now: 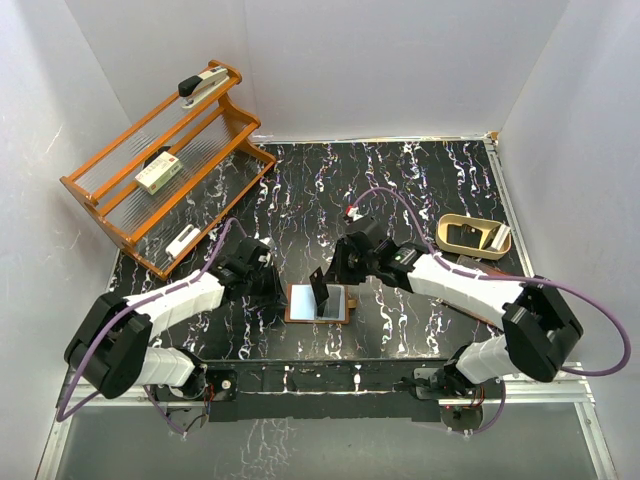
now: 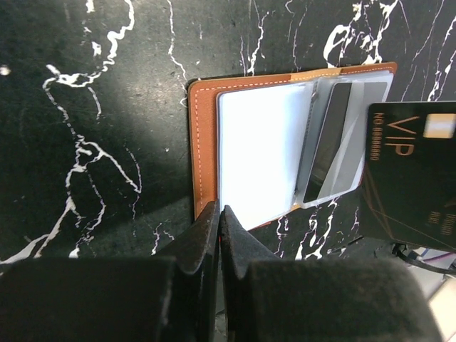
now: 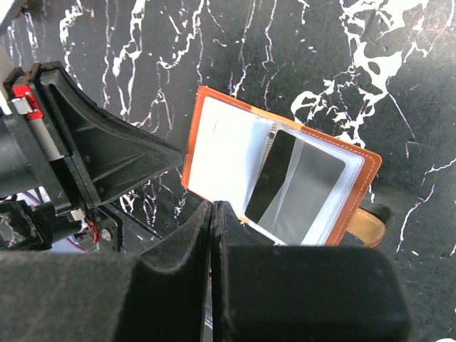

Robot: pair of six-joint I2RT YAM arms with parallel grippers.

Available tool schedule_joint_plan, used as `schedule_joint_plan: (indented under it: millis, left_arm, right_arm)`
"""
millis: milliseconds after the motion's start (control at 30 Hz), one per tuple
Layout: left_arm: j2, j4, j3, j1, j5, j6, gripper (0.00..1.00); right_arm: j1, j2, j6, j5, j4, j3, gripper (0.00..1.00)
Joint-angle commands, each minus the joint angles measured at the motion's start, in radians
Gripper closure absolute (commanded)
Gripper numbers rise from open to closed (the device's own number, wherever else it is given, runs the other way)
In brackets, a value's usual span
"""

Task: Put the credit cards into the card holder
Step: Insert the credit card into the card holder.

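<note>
The brown card holder (image 1: 298, 303) lies open near the table's front, pale clear pockets up; it also shows in the left wrist view (image 2: 203, 142) and the right wrist view (image 3: 363, 178). A dark card (image 2: 328, 142) sits in one clear pocket. My right gripper (image 1: 338, 276) is shut on a black VIP credit card (image 2: 410, 171), held on edge just above the holder (image 1: 320, 290); in the right wrist view the gripper (image 3: 214, 208) hides it edge-on. My left gripper (image 1: 278, 290) is shut and empty, its tips (image 2: 219, 211) at the holder's left edge.
An orange wooden rack (image 1: 110, 205) stands at the back left with a stapler (image 1: 203, 83), a white-and-green box (image 1: 158, 174) and a small white item (image 1: 182, 241). A tan curved object (image 1: 474, 236) lies at the right. White walls close in the table.
</note>
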Motion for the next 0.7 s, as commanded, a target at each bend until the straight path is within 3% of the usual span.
schedule_joint_plan:
  millis: [0, 667]
  left_arm:
    - [0.029, 0.062, -0.034, 0.006, 0.077, 0.014, 1.00]
    - [0.022, 0.032, -0.082, 0.006, 0.054, 0.000, 1.00]
  right_arm:
    - [0.003, 0.026, -0.007, -0.017, 0.115, -0.033, 1.00]
    - [0.003, 0.126, -0.016, -0.021, 0.129, -0.089, 1.00]
